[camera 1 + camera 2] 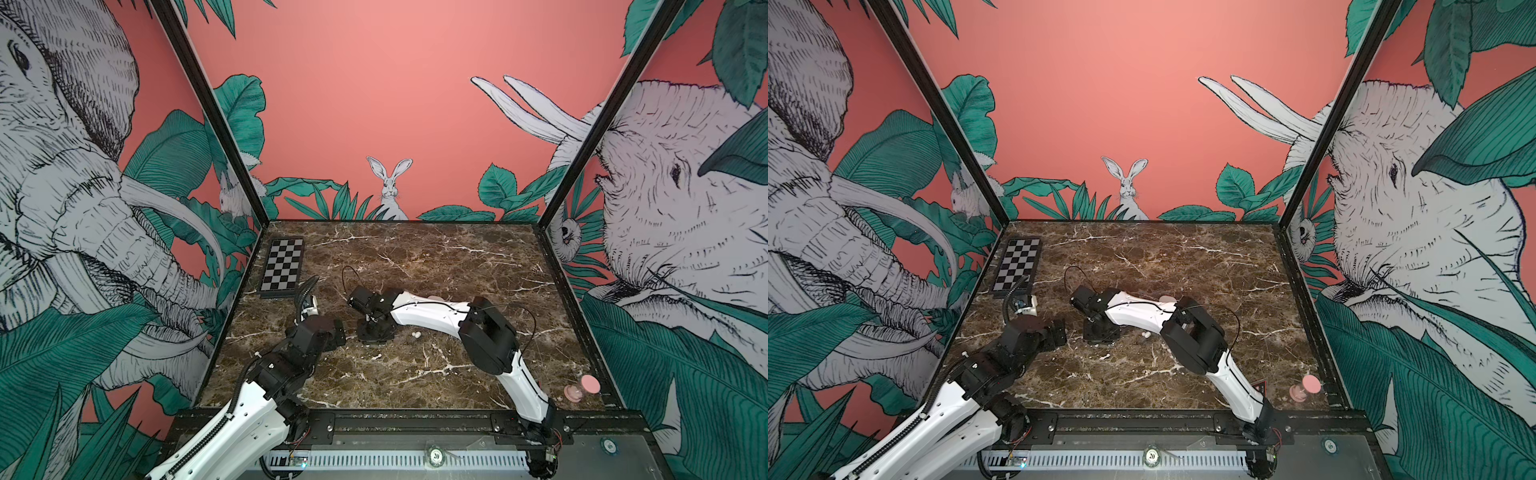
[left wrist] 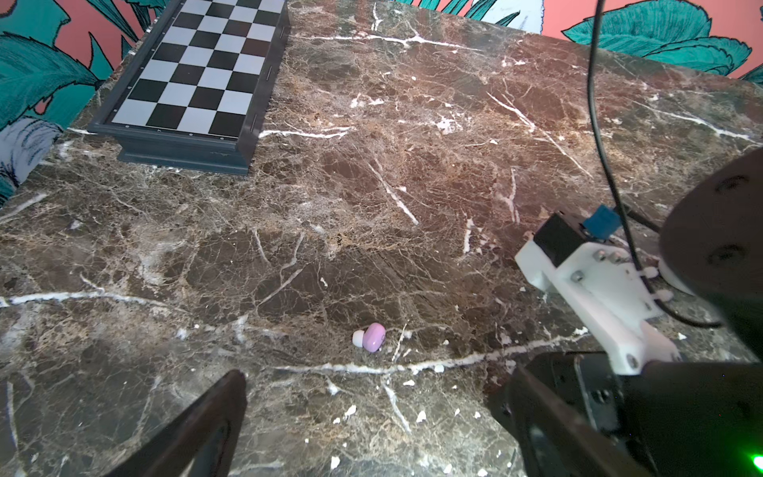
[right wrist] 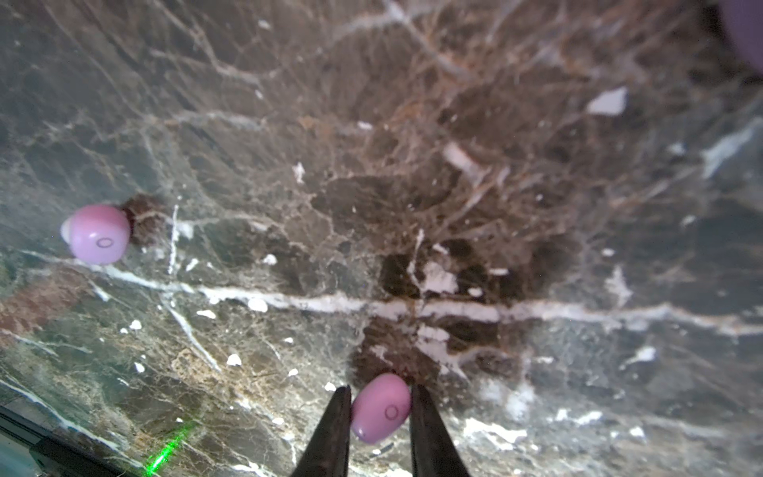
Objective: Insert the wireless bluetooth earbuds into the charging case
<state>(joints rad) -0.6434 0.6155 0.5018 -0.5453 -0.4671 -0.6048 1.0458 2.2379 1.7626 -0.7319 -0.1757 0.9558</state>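
My right gripper [image 3: 380, 396] is shut on a lilac earbud [image 3: 382, 406], held close over the marble. A second lilac earbud [image 3: 97, 234] lies loose on the table; the left wrist view shows it [image 2: 370, 337] just ahead of my open left gripper [image 2: 371, 413], which has nothing between its fingers. In both top views the right gripper [image 1: 372, 330] points down beside the left gripper [image 1: 336, 332], and white earbuds [image 1: 415, 333] [image 1: 1146, 333] lie just right of it. A pale rounded charging case [image 1: 434, 297] peeks from behind the right forearm. A blurred lilac shape [image 3: 747, 29] fills one corner of the right wrist view.
A folded chessboard [image 1: 282, 266] lies at the back left of the marble table [image 1: 415, 257]. A pink hourglass-like object [image 1: 582, 388] stands at the front right corner. Walls enclose the back and both sides. A round chip [image 1: 435, 455] sits on the front rail.
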